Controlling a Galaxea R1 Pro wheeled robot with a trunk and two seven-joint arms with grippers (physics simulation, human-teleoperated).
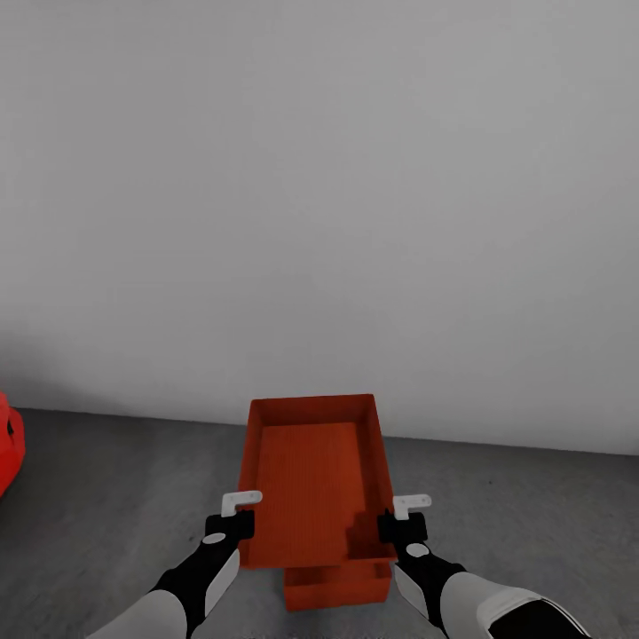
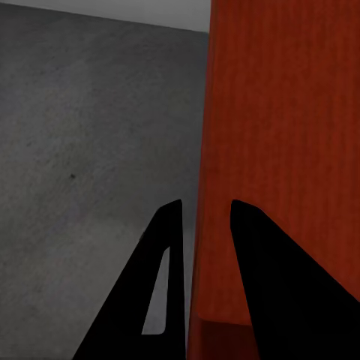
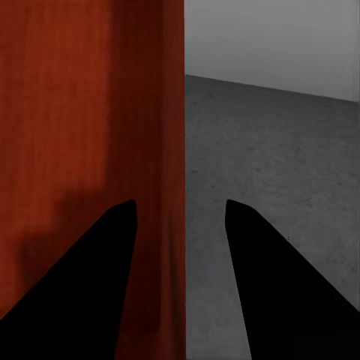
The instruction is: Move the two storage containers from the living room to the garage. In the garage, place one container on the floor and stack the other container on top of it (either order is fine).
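One orange-red storage container (image 1: 311, 479) hangs level in front of me, held by its two long side walls. My left gripper (image 1: 243, 525) is shut on its left wall (image 2: 285, 150), one finger inside and one outside. My right gripper (image 1: 391, 529) is shut on its right wall (image 3: 75, 112) in the same way. Directly below, the second container (image 1: 337, 587) rests on the dark grey concrete floor (image 1: 115, 497); just its near end shows under the held one. I cannot tell whether the two boxes touch.
A plain pale grey garage wall (image 1: 319, 195) rises close behind the containers. A bit of the red car (image 1: 9, 444) shows at the far left edge. Bare concrete (image 3: 277, 165) spreads on both sides of the boxes.
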